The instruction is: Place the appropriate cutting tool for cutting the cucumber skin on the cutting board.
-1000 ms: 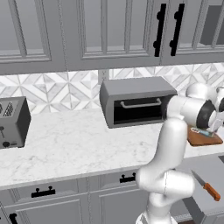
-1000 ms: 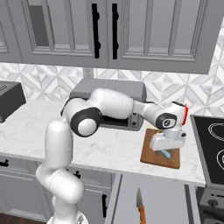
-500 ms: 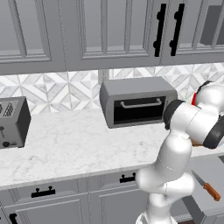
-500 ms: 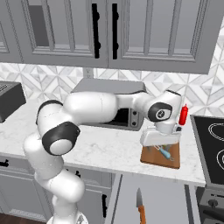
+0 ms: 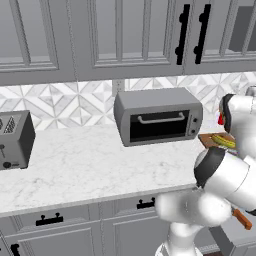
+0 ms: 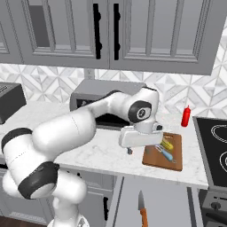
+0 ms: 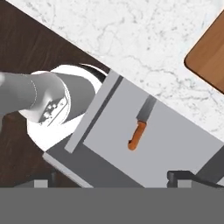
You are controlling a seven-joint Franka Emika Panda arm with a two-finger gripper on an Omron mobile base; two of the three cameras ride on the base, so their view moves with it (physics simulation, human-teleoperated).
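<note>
The brown cutting board (image 6: 174, 160) lies on the counter right of the toaster oven, and its corner (image 7: 209, 51) shows at the top right of the hand view. On it rest the yellow-green cucumber (image 6: 167, 144) and a blue-handled peeler (image 6: 168, 154); the cucumber (image 5: 224, 141) also shows past my arm in the left base view. My gripper (image 6: 143, 149) hangs over the counter's front edge just left of the board, open and holding nothing. In the hand view the gripper (image 7: 111, 178) looks down at an orange-handled knife (image 7: 137, 132) in an open drawer (image 7: 175, 144).
A grey toaster oven (image 5: 157, 117) stands at the back and a toaster (image 5: 15, 140) at the far left. A red bottle (image 6: 185, 116) is behind the board and a stovetop (image 6: 215, 150) to its right. The knife (image 6: 142, 211) lies in the open drawer below the counter.
My hand has moved left off the cutting board to the counter's front edge, and the arm's elbow has swung out toward the cameras. The peeler and cucumber stay on the board.
</note>
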